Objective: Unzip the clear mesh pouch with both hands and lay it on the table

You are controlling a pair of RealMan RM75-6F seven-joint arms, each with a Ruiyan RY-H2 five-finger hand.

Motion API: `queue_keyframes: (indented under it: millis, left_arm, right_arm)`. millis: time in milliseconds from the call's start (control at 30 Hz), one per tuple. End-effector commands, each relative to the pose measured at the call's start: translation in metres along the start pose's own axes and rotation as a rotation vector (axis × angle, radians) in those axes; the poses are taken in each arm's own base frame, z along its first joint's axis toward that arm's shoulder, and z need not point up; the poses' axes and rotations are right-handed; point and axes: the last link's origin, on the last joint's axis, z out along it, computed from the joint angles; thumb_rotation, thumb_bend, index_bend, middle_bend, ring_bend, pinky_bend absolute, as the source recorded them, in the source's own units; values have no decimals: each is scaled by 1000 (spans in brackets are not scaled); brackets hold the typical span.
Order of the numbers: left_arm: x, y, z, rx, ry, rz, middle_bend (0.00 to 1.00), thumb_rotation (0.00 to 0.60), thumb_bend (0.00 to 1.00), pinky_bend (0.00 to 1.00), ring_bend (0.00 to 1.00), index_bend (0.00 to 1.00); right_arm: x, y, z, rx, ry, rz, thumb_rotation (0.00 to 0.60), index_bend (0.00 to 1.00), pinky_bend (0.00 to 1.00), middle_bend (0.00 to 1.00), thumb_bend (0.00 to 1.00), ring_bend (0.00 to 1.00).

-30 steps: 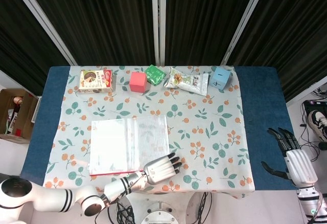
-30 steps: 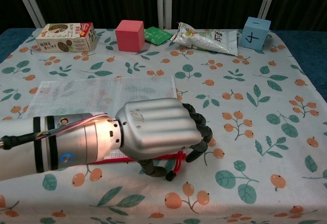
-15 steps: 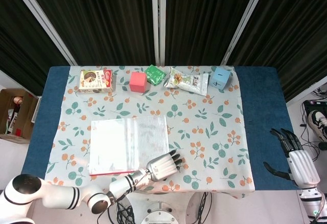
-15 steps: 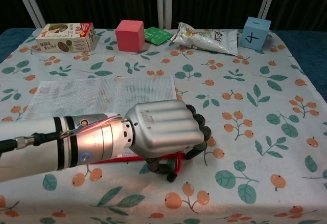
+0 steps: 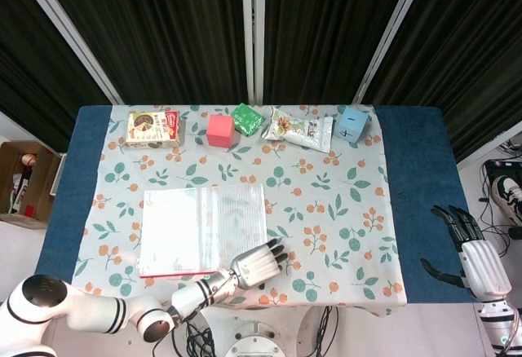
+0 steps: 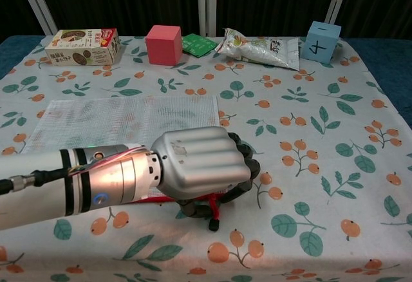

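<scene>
The clear mesh pouch (image 5: 204,228) lies flat on the floral cloth, its red zipper edge along the near side (image 6: 215,201). My left hand (image 5: 257,263) sits at the pouch's near right corner. In the chest view this left hand (image 6: 199,166) has its fingers curled around the red zipper end and grips it. Its palm hides the corner itself, but the zipper pull shows below the hand. My right hand (image 5: 469,247) hangs off the table's right edge, fingers spread and holding nothing. It is far from the pouch and only the head view shows it.
Along the far edge stand a cookie box (image 5: 152,128), a pink cube (image 5: 220,130), a green packet (image 5: 247,119), a snack bag (image 5: 299,130) and a blue cube (image 5: 353,124). A cardboard box (image 5: 24,182) sits on the floor at the left.
The pouch has slid slightly to the left along with my left hand, which still curls on the red zipper end. The right hand has barely moved.
</scene>
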Motion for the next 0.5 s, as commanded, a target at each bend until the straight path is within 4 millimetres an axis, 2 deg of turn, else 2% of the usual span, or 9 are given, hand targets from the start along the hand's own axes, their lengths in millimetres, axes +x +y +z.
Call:
queue_keyframes:
  millis: [33,500]
  left_arm:
    - [-1,-1,-1,2,0,-1,204,600,279,205,160,532]
    - [-6,-1,-2,9,-4,-20,209,600,317,205,160,547]
  right_arm:
    - [0,0,0,1,0,0,600,0,6,145,143,0]
    - [1,-4,-1,4,2,-6,600,0,6,145,142,0]
